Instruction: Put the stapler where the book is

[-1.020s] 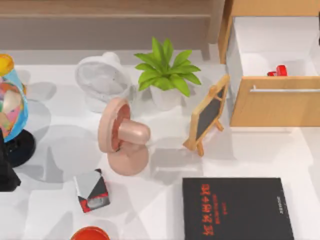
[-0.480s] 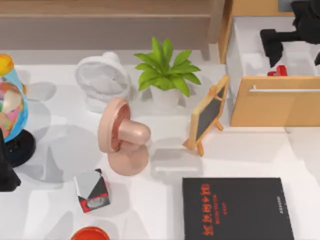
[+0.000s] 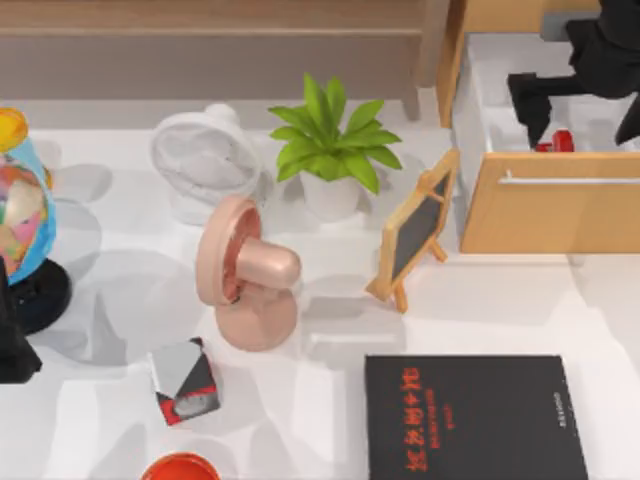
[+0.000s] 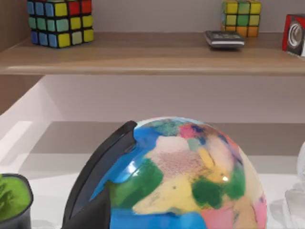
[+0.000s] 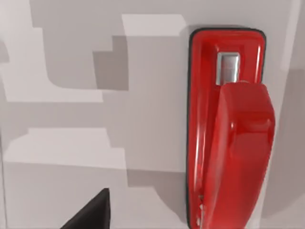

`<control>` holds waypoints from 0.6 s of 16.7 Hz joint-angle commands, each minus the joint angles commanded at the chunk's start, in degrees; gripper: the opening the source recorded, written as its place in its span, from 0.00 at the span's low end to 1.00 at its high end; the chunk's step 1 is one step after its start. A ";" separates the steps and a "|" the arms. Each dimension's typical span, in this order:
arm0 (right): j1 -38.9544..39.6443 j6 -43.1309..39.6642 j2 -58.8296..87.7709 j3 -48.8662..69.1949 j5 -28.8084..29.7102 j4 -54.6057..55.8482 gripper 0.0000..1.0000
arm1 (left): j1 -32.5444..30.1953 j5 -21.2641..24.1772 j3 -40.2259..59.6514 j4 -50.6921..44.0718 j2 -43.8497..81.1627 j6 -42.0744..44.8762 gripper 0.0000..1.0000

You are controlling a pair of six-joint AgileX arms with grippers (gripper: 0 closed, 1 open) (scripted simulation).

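So, start at the near edge of the table. The book (image 3: 476, 418) lies flat there, toward the right side, big and black with red letters on it. Nothing is on top of it. A little farther back stands a small chalkboard easel (image 3: 415, 232), and left of it a pink fan (image 3: 243, 282).

Farther back still, on the right, is an open wooden drawer (image 3: 550, 205). The stapler (image 3: 556, 142) is inside it — small and red, lying on the white drawer floor, tucked close behind the drawer's front panel. From the right wrist view the stapler (image 5: 228, 129) looks long and shiny, and nothing is touching it.

The right gripper (image 3: 580, 90) hangs over the drawer, just above the stapler. Its two dark fingers are spread wide, with the stapler below the gap.

The left arm is parked at the left edge of the table (next to a colorful globe (image 4: 186, 176)), and I cannot tell how its fingers stand.

I think the job has only just begun — the stapler is not grabbed yet. It must be picked up, lifted out, and carried to the book.
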 joint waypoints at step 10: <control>-0.14 -0.20 -0.78 -1.84 -0.04 1.07 1.00 | 0.00 0.00 0.00 0.00 0.00 0.00 1.00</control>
